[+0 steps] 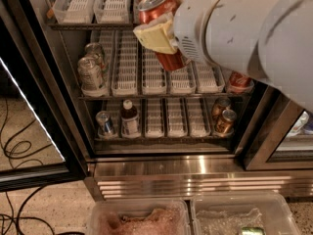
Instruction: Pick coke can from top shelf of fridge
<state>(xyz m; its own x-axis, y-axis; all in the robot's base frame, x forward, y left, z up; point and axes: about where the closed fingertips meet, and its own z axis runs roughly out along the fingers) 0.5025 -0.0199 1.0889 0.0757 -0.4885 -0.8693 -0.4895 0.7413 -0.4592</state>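
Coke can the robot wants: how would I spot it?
Look at the fridge, just below its top shelf. The pincer there is shut on the coke can. It's the only red can tilted in the air, silver top showing.

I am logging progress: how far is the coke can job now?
Done: the gripper grips the coke can. In hand: the can hangs tilted in front of the fridge, seemingly off the top shelf. Left: carrying it clear of the fridge.
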